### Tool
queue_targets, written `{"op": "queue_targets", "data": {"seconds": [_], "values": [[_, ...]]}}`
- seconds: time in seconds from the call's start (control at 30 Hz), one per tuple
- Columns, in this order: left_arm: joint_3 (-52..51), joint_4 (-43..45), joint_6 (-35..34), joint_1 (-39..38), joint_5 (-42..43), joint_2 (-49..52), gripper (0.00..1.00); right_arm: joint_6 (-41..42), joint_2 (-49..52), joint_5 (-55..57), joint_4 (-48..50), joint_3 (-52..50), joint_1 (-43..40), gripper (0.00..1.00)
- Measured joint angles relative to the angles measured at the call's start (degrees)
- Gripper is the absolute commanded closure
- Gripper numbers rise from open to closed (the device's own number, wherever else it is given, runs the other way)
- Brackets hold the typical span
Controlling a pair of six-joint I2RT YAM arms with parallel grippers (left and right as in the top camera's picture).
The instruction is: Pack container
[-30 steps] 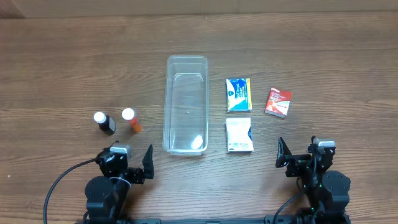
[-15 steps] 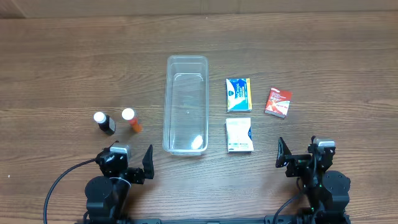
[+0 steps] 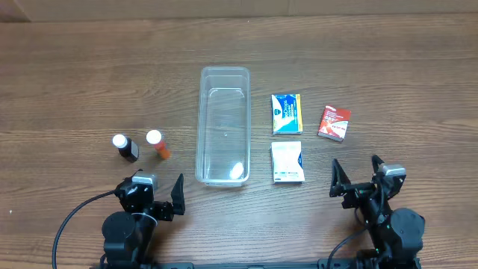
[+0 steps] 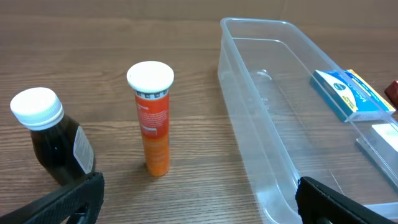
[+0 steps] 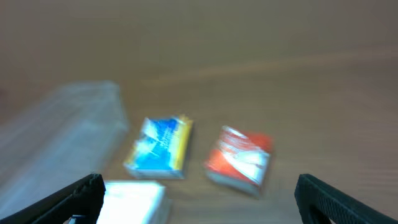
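Note:
The clear, long container (image 3: 223,127) stands empty at the table's middle; it also shows in the left wrist view (image 4: 280,118) and, blurred, in the right wrist view (image 5: 62,137). Left of it stand a dark bottle (image 3: 125,147) (image 4: 53,144) and an orange tube (image 3: 157,143) (image 4: 153,118), both white-capped. Right of it lie a blue-yellow box (image 3: 286,113) (image 5: 158,146), a white box (image 3: 287,162) (image 5: 134,199) and a red box (image 3: 334,122) (image 5: 239,158). My left gripper (image 3: 158,196) (image 4: 199,202) is open and empty near the front edge. My right gripper (image 3: 357,178) (image 5: 199,199) is open and empty, below the boxes.
The wooden table (image 3: 388,67) runs wide around the objects. Black cables (image 3: 71,220) trail from the left arm base at the front edge.
The right arm has started to move: its gripper shifted slightly forward and the right wrist view is blurred. The left arm and all objects have not moved.

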Motion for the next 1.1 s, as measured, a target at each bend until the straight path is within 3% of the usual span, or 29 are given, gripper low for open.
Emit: {"op": "queue_targets", "data": {"seconds": [0.23,0.4,0.53,0.77,0.93,1.1], "values": [[0.0,0.0,0.0,0.0,0.0,0.0,0.0,9.7,-0.1,-12.9,10.9,-0.1,0.0,0.0],[0.0,0.0,0.0,0.0,0.0,0.0,0.0,14.2,0.4,-15.6,9.8,0.1,0.0,0.0],[0.0,0.0,0.0,0.0,0.0,0.0,0.0,16.7,7.2,-15.4,6.2,3.3,0.0,0.0],[0.0,0.0,0.0,0.0,0.0,0.0,0.0,16.3,31.5,-11.1,-7.6,27.6,0.0,0.0],[0.0,0.0,0.0,0.0,0.0,-0.1,0.0,14.1,49.6,-15.1,-15.3,48.5,0.2,0.0],[0.0,0.0,0.0,0.0,0.0,-0.1,0.0,13.6,62.0,-18.7,-17.1,57.9,0.7,0.0]]}}
